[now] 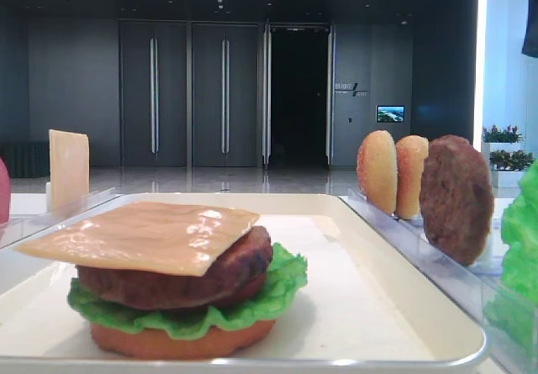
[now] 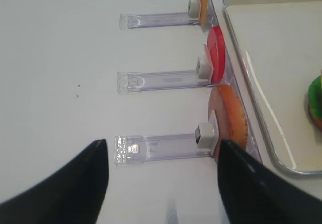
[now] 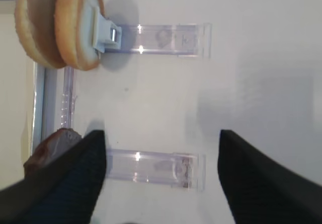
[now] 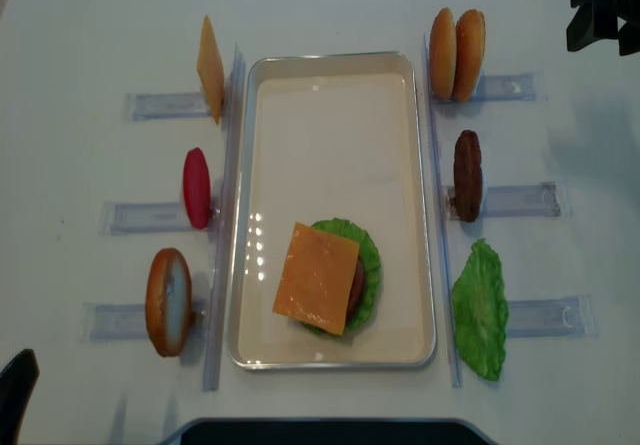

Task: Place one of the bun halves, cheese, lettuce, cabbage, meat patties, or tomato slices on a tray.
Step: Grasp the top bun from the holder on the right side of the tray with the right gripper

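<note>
On the cream tray stands a stack: a cheese slice on a meat patty, lettuce and a bun bottom. Right of the tray, two bun halves, a patty and a lettuce leaf stand in a rack. At the left stand cheese, a tomato slice and a bun half. My right gripper hangs open over bare table, with the bun halves ahead and the patty beside its left finger. My left gripper is open beside the bun half.
Clear plastic racks with slotted arms run along both long sides of the tray. The right arm's dark end shows at the far right corner, and a left finger at the near left corner. A dark edge borders the table front.
</note>
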Controlling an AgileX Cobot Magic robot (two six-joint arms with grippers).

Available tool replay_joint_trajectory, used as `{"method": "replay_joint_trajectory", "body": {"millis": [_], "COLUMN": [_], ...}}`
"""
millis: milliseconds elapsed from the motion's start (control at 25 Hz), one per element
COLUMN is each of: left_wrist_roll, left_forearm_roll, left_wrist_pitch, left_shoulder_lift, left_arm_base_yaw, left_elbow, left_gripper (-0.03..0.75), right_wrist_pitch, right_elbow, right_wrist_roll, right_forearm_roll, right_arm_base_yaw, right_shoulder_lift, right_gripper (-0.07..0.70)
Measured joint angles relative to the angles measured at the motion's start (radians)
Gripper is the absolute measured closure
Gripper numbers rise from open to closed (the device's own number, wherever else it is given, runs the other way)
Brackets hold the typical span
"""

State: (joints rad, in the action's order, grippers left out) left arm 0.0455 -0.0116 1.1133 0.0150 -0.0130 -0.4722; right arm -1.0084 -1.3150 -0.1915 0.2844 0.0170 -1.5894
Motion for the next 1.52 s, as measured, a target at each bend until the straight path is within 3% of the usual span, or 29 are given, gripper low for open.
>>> {"method": "replay_joint_trajectory", "body": {"millis": [520,1080,1520], "left_wrist_roll": [0.0,0.0,0.0], "left_forearm_roll": [0.0,0.0,0.0], "left_wrist_pitch": [0.0,0.0,0.0], "left_shoulder_lift": [0.0,0.0,0.0], "left_arm_base_yaw": [0.0,0.0,0.0], "left_elbow": [0.0,0.0,0.0], "left_gripper": [0.198,0.198,0.198], "right_wrist_pitch": [0.082,0.146,0.158], "right_elbow": [-0.14,-0.186,-0.219], "right_wrist_roll": [0.088,0.268,0.302], "right_forearm_roll": [-0.005,-0.012,-0.035], "right_arm_base_yaw": [-0.044,-0.295,-0.369], "right_shoulder_lift": [-0.144,-0.188,-0.266], "right_gripper": [0.15,0.15,0.15]}}
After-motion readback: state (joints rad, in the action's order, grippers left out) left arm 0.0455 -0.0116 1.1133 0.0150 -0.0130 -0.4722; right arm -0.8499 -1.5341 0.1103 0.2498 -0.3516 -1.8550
